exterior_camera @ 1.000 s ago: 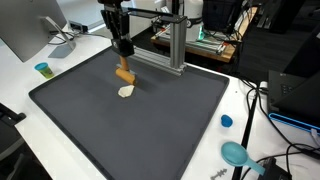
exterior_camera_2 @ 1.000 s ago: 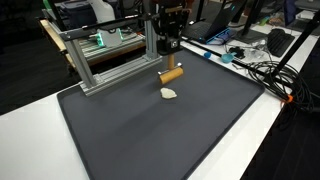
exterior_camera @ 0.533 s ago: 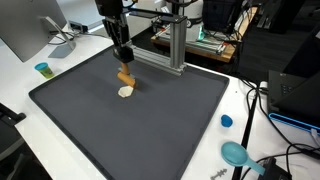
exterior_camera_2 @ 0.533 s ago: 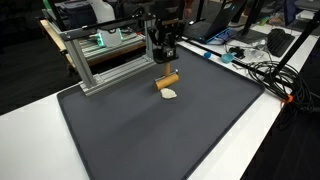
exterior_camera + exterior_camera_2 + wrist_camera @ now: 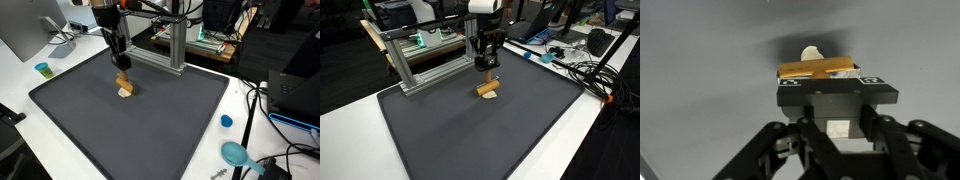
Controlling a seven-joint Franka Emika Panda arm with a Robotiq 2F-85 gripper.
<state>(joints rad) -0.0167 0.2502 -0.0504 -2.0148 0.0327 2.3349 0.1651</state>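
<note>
Clenched on a short orange-brown stick [image 5: 123,80], the gripper [image 5: 121,69] hangs over the far left part of a dark grey mat [image 5: 130,135] in an exterior view. Its jaws are drawn in about the stick's upper end, and the stick slants down from them toward the mat. A small white piece [image 5: 126,93] lies on the mat right under the stick's lower end; whether the two touch I cannot tell from here. A small blue cup [image 5: 42,69] stands well apart on the white table to the left, and an aluminium frame [image 5: 176,48] rises just beyond the mat's far edge.

Seen from the opposite side of the room in an exterior view, the gripper [image 5: 487,70] points straight down near the mat's [image 5: 470,135] far edge. The orange-brown stick [image 5: 487,87] is pinched below it, and the white piece [image 5: 493,97] peeps out at the stick's near right. The aluminium frame [image 5: 428,60] stands to the left, close by.

From the wrist view, the gripper [image 5: 830,82] has its jaws pulled tight on the orange-brown stick [image 5: 805,70], whose lower part lies crosswise beyond the black pads. The white piece [image 5: 812,52] shows just past the stick on the grey mat [image 5: 710,60].
</note>
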